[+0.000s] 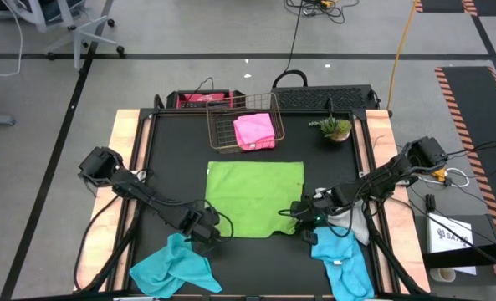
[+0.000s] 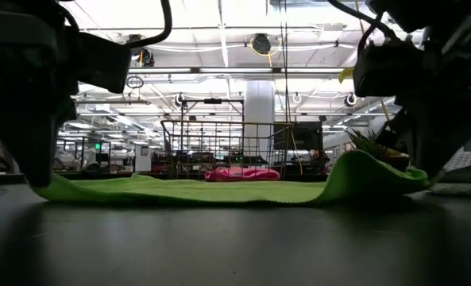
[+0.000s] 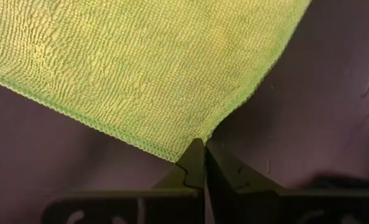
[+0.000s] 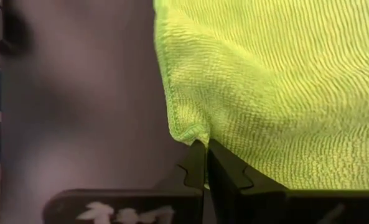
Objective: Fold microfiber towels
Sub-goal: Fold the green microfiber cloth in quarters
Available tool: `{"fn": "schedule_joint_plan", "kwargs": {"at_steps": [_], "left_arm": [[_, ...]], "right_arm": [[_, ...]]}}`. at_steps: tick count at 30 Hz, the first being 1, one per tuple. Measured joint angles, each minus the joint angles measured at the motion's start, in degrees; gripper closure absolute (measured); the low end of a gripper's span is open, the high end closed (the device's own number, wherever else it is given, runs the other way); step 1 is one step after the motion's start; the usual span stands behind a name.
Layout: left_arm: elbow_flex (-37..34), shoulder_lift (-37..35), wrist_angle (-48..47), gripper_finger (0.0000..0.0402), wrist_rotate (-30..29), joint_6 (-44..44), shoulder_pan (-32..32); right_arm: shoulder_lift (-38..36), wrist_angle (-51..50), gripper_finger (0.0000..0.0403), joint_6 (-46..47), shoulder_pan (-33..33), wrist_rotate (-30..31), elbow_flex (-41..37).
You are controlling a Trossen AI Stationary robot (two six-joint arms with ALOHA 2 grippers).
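The lime green towel point(image 1: 254, 199) lies spread on the black table top, and both grippers are shut on its near corners. My left gripper point(image 1: 207, 227) is at the near left corner, my right gripper point(image 1: 302, 214) at the near right corner. A pink towel point(image 1: 254, 131) lies in the copper wire basket point(image 1: 222, 125) at the far side. One turquoise towel point(image 1: 174, 266) lies crumpled at the near left. Another turquoise towel point(image 1: 340, 259) lies at the near right, with a light grey towel point(image 1: 358, 224) beside it. My left gripper pinches the green towel's near left corner point(image 3: 195, 140) between its two fingers, right at the hemmed tip, coming from above and pointing steeply down. Most of the towel lies flat on the table. My right gripper pinches the near right corner point(image 4: 196, 134) between its two fingers, slanting down from the table's right side. The cloth bunches at the fingers. In the low view that side of the towel point(image 2: 370, 171) humps up off the table, while the rest stays flat.
A small potted plant point(image 1: 335, 128) stands at the far right of the table. The wire basket point(image 2: 219, 147) stands beyond the towel's far edge. Wooden rails point(image 1: 126, 159) border the black top on the left and right.
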Motion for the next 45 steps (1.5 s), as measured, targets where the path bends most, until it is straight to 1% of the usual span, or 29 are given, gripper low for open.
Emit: {"fn": "schedule_joint_plan", "kwargs": {"at_steps": [5,10,14,18,21,24,29,33,36,39,42,45], "left_arm": [[0.02,0.0,2.77,0.0399,2.49,-0.64,1.01],[1.74,0.0,1.9,0.04,4.79,-1.46,1.99],[4.8,0.0,-4.77,0.04,4.71,-1.86,2.21],[8.6,-0.01,-14.19,0.0401,2.01,-1.39,2.5],[11.41,-0.02,-19.02,0.0401,0.0,-1.46,3.27],[13.53,-0.02,-20.94,0.0401,-0.61,-1.72,4.54],[15.38,-0.04,-23.41,0.0401,0.89,-3.23,7.05],[15.68,-0.18,-25.61,0.0401,0.79,-2.45,8.5],[15.68,-0.72,-26.83,0.0401,0.52,-1.8,9.5],[15.68,-0.73,-26.68,0.0401,-0.2,-1.38,10.62],[15.71,-1.42,-26.46,0.0401,-2.2,-1.31,12.21],[15.68,-1.77,-26.62,0.0401,-5.0,-0.68,14.26]], "right_arm": [[-0.01,3.12,0.0402,3.0,0.0,1.24,0.09],[-0.01,3.29,0.0403,4.75,0.0,1.26,0.09],[-0.01,3.28,0.0403,4.79,0.0,0.03,0.09],[-0.01,3.29,0.0403,6.05,0.0,-1.55,0.09],[-0.05,3.79,0.0403,8.94,0.0,-1.96,0.09],[-0.07,6.19,0.0403,12.63,0.0,-2.11,0.09],[-0.09,11.78,0.0403,18.95,0.0,-3.5,0.09],[-1.25,14.01,0.0403,20.41,0.33,-3.43,0.09],[-3.2,11.62,0.0403,21.13,0.37,-3.33,0.11],[-5.67,7.87,0.0403,23.9,0.25,-2.49,0.11],[-8.56,4.4,0.0403,29.76,-0.2,-0.02,0.11],[-11.43,2.71,0.0403,31.29,-0.52,2.22,0.11]]}}
